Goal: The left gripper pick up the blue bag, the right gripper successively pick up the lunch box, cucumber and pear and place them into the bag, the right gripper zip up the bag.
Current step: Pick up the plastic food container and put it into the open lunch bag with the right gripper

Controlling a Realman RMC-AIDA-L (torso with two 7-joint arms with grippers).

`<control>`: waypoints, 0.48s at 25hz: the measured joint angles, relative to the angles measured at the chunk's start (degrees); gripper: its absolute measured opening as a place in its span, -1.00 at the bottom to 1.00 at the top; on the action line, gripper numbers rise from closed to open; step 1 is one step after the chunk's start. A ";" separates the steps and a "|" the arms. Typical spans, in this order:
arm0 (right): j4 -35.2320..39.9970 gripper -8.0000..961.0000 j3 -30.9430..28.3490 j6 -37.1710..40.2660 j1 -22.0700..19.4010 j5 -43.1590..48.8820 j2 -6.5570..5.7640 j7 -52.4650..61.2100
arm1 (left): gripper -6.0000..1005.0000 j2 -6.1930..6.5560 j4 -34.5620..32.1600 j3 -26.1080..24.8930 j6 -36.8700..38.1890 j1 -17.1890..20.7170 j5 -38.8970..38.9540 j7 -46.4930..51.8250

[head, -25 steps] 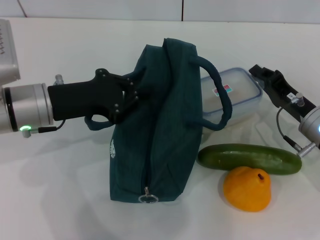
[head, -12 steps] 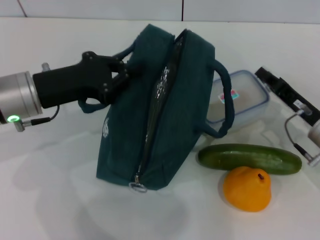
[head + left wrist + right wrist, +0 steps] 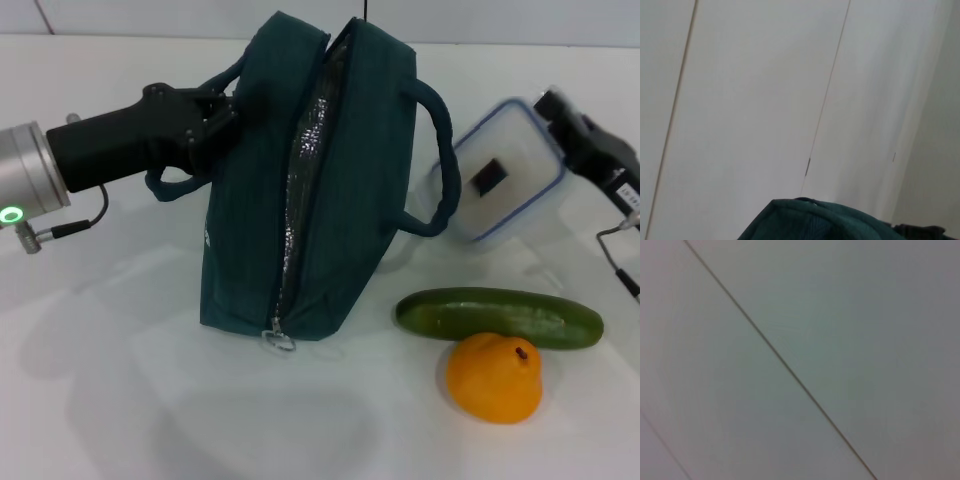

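Two arms are busy at once. At the left of the head view the left gripper is pinched on the left side of the bag, holding it upright in the middle of the frame with its lower edge on the table. The zip is undone and silver lining shows through a narrow slit running from the top down to the ring pull. At the upper right the right gripper has the box clamped by its far edge; the box hangs tilted, clear of the table, just beside the bag's far handle. The cucumber lies at the lower right, with the pear touching its near side. The left wrist view shows only a strip of bag fabric against the wall; the right wrist view shows bare wall.

To my eye the step in hand is getting the box into the bag, and the mouth looks too narrow for it. It would go best if the box were carried above the slit, turned so its long side runs along the zip, and lowered edge first. The far handle loops right in the path and could snag a corner. The left arm should hold steady, since a push on one side could tip the bag.
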State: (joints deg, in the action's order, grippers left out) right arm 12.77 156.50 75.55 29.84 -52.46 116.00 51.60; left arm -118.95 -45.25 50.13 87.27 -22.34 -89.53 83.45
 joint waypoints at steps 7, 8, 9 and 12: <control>-3.26 -0.66 -1.44 11.72 2.05 -0.11 -0.38 -1.99 | -0.91 -0.25 0.04 -0.22 -0.05 -0.22 -0.02 0.13; -3.58 -0.65 -1.73 13.27 2.94 -0.02 -0.55 -1.78 | -0.91 -0.28 0.04 -0.16 -0.06 -0.27 -0.08 0.13; -3.81 -0.65 -1.81 14.42 3.83 0.05 -0.71 -1.53 | -0.91 -0.29 0.06 -0.10 -0.11 -0.31 -0.23 0.13; -3.96 -0.63 -1.86 17.38 7.30 0.04 -1.24 -0.29 | -0.91 -0.38 0.35 0.02 -0.68 -0.56 -0.99 -0.51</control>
State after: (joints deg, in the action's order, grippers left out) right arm 8.82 154.65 92.93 37.14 -52.42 114.76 51.31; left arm -119.33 -44.91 50.15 86.59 -22.90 -90.53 82.93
